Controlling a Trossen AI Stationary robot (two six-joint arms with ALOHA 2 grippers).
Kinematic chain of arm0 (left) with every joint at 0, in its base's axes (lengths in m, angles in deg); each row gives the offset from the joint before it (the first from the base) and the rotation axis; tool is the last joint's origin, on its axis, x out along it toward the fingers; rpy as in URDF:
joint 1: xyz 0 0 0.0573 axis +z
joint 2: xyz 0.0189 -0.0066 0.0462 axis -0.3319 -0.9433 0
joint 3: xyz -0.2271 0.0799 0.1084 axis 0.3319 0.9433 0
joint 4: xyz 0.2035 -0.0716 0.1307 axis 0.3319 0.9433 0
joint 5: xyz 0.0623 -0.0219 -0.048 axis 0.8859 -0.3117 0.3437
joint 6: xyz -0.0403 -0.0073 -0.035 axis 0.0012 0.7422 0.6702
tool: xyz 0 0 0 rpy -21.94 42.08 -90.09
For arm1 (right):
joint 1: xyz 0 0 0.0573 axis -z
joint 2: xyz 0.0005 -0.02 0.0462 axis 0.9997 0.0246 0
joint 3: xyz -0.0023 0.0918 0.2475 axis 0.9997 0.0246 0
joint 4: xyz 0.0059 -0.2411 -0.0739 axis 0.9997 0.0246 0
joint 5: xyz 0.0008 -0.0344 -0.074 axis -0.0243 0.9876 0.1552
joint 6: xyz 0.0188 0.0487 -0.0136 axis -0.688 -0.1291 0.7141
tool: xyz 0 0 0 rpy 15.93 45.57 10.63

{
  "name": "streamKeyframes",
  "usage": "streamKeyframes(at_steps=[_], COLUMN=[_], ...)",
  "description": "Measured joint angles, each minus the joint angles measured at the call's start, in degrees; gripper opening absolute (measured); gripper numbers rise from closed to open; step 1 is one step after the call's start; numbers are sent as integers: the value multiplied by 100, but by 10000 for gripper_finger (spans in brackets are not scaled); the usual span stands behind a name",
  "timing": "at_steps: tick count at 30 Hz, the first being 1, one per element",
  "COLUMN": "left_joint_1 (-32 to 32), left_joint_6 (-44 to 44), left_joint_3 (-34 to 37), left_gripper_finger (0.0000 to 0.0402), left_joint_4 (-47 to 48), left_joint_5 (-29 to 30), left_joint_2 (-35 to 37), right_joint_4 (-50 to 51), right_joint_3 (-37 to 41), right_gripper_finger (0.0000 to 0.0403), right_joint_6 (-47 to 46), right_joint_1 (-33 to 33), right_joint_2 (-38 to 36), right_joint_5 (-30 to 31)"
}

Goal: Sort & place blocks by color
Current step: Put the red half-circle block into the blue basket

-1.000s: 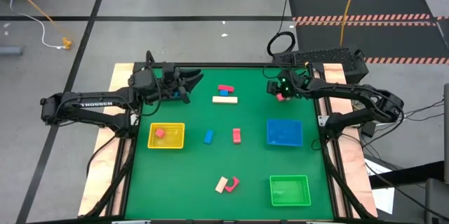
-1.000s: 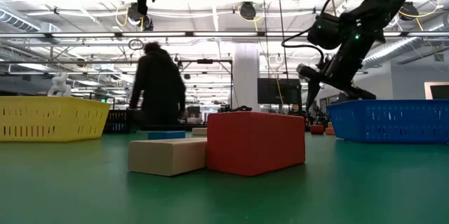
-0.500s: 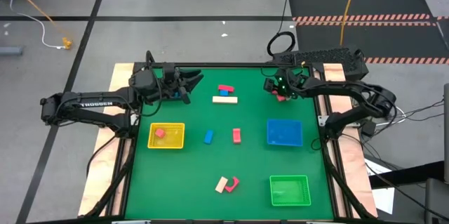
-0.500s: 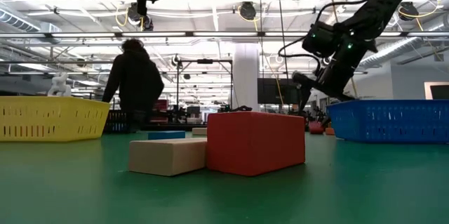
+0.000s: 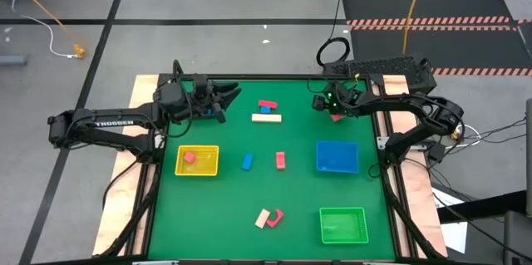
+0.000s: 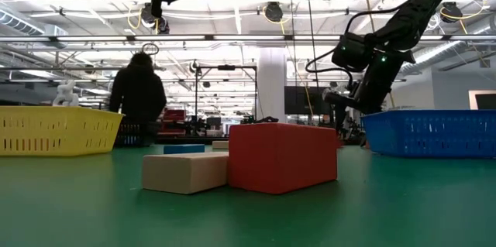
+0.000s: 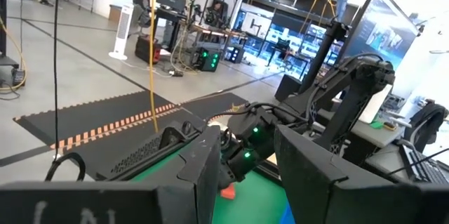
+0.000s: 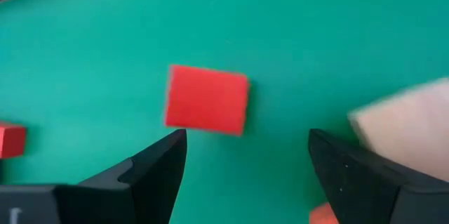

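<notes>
My right gripper (image 5: 330, 108) (image 8: 247, 140) hangs open at the table's far right, tipped down, low over a red block (image 8: 207, 100) (image 5: 336, 116). That block lies flat on the green mat just ahead of the fingertips, untouched. A tan block (image 8: 414, 129) lies beside it. Other blocks lie about the mat: a red and blue pair (image 5: 267, 105), a tan bar (image 5: 266, 118), a blue one (image 5: 247, 162), a red one (image 5: 281, 160), and a tan and red pair (image 5: 268, 218). My left gripper (image 5: 230, 95) (image 7: 242, 161) waits partly open and level above the far left, holding nothing.
A yellow tray (image 5: 206, 168) with a red cube (image 5: 189, 158) in it stands at the left. A blue tray (image 5: 337, 156) is at the right and a green tray (image 5: 343, 224) at the near right. A person (image 6: 138, 96) walks in the room beyond.
My right gripper has sunk toward the mat and shifted a little toward the table's far left, coming down over the red block. The person in the room behind has walked to the left.
</notes>
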Motion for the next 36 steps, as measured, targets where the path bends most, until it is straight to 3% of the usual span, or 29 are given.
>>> streamKeyframes(at_steps=[12, 23, 36], left_joint_1=[73, 73, 73], left_joint_6=[32, 40, 77], left_joint_3=[0, 0, 0], left_gripper_finger=[136, 136, 136], left_joint_4=[39, 41, 41], left_joint_5=[0, 0, 0], left_joint_2=[0, 0, 0], right_joint_4=[-730, -937, -1387], right_joint_3=[0, 0, -4], right_gripper_finger=[290, 290, 290], right_joint_6=[3342, 3732, 3815], right_joint_1=[2, 2, 0], right_joint_2=[1, 17, 890], right_joint_5=[10, 162, 280])
